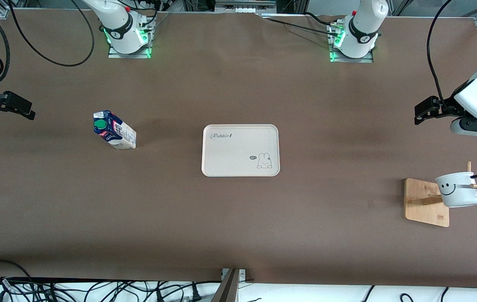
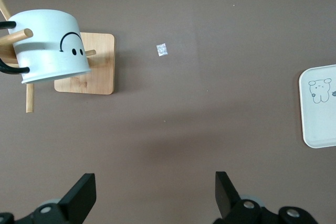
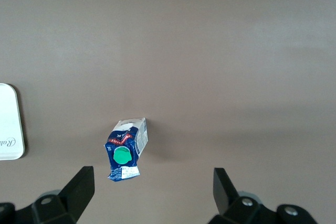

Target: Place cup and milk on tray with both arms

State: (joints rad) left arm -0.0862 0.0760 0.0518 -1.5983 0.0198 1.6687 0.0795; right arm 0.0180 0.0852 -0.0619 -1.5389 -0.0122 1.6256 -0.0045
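Each arm has its own pick: right gripper [image 1: 22, 110], fingers spread, hovers by the upright milk [image 1: 114, 130]; left gripper [image 1: 425, 111], spread, by the peg-hung cup [image 1: 458, 190], probably tilted; tray [image 1: 240, 149] midway.

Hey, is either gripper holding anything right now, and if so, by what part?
Nothing is held. The left gripper and right gripper are both open and empty; the cup hangs on its stand, the milk stands untouched.

Brown table — cream tray [image 1: 240, 149] at centre, milk [image 1: 114, 130] toward the right arm's end, cup [image 1: 458, 189] hung on a wooden stand [image 1: 426, 202].
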